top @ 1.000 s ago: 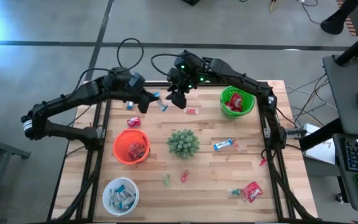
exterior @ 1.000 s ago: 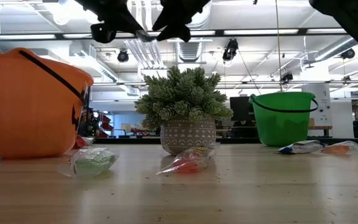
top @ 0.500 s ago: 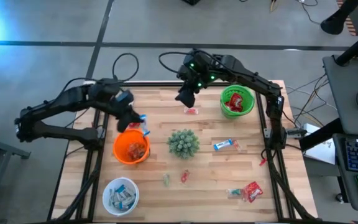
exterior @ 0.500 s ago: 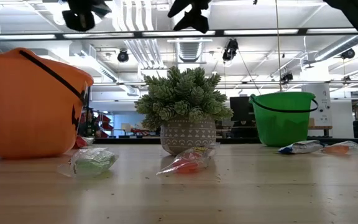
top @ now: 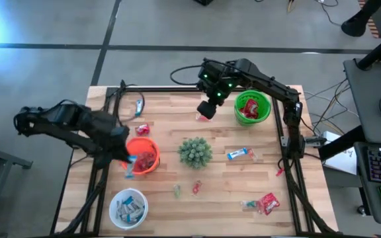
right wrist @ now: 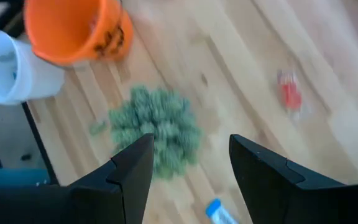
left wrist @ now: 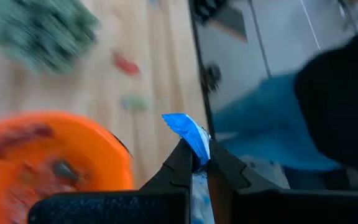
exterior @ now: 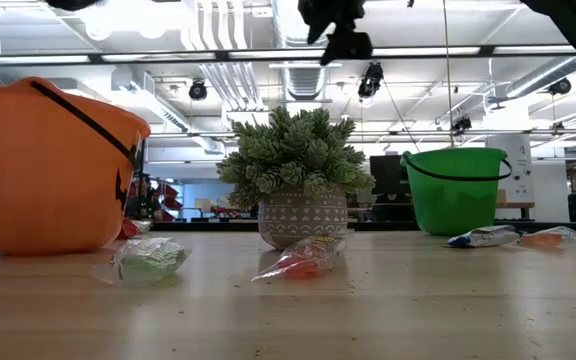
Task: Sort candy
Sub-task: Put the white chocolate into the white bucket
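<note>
My left gripper (top: 129, 166) hangs over the near-left rim of the orange bowl (top: 141, 155), shut on a blue-and-white candy bar (left wrist: 186, 129). My right gripper (top: 207, 110) is open and hovers above a small red candy (top: 204, 118), left of the green bowl (top: 252, 108) that holds red packets. The right wrist view shows its two fingers apart (right wrist: 188, 158) over the plant (right wrist: 155, 132). A white bowl (top: 128, 207) holds blue-and-white bars. More candy lies loose on the table: a blue-and-white bar (top: 239, 154), red packets (top: 267, 203), a green piece (top: 176, 191) and a red piece (top: 196, 188). My left gripper pinches the blue-and-white bar between its two fingertips (left wrist: 180, 163). One blue end of the wrapper (left wrist: 182, 124) sticks out past the tips, and the rest runs back between the fingers. The bar is lifted clear of the table, beside the orange bowl (left wrist: 48, 155).
A spiky green potted plant (top: 194, 152) stands mid-table between the bowls. Another red candy (top: 142, 129) lies beyond the orange bowl. Black frame rails run along the table's left (top: 104, 152) and right (top: 284, 132) edges. Bare wood lies near the table's near edge.
My left gripper has swung from the table's far middle toward the near-left, carrying the blue-and-white bar past the orange bowl to its near-left rim. My right gripper has drifted right toward the green bowl and now sits over the small red candy.
</note>
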Controlling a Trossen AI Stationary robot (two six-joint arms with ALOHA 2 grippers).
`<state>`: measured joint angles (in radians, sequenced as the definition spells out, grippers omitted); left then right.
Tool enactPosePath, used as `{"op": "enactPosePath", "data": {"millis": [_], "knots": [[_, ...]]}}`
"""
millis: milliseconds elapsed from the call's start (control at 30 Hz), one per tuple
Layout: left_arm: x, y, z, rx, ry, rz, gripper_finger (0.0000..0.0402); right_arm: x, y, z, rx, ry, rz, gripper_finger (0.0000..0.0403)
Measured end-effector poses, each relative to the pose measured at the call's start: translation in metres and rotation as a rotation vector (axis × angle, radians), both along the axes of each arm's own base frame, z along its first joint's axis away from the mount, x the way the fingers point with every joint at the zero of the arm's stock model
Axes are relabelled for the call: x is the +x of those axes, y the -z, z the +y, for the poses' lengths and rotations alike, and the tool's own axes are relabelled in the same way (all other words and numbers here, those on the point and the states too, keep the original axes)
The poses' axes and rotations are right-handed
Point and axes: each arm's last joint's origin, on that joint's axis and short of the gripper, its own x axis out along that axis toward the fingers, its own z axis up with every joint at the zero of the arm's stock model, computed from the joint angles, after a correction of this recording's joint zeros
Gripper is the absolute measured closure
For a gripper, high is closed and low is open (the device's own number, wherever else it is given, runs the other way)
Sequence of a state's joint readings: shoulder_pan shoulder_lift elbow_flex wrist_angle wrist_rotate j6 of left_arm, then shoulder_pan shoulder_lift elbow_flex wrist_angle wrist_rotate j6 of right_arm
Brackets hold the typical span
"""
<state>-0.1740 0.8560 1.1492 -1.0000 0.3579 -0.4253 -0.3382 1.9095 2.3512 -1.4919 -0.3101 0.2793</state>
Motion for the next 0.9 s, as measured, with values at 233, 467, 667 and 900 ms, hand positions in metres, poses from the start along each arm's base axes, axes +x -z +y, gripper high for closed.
{"op": "enactPosePath", "data": {"millis": [233,467,667,900], "knots": [[-0.008,0.002,-0.026,-0.039,0.079,0.083,0.0401,-0.003,0.002,0.005,0.045,0.046,0.054,0.0202],[-0.004,0.009,-0.048,-0.037,0.13,0.164,0.0401,-0.001,0.002,0.01,0.05,0.042,0.057,0.0202],[0.003,0.026,-0.069,0.051,0.173,0.218,0.0401,0.0,0.002,0.015,0.066,0.059,0.063,0.0202],[0.013,0.053,-0.086,0.094,0.196,0.276,0.0401,0.002,0.002,0.021,0.069,0.048,0.065,0.0202]]}}
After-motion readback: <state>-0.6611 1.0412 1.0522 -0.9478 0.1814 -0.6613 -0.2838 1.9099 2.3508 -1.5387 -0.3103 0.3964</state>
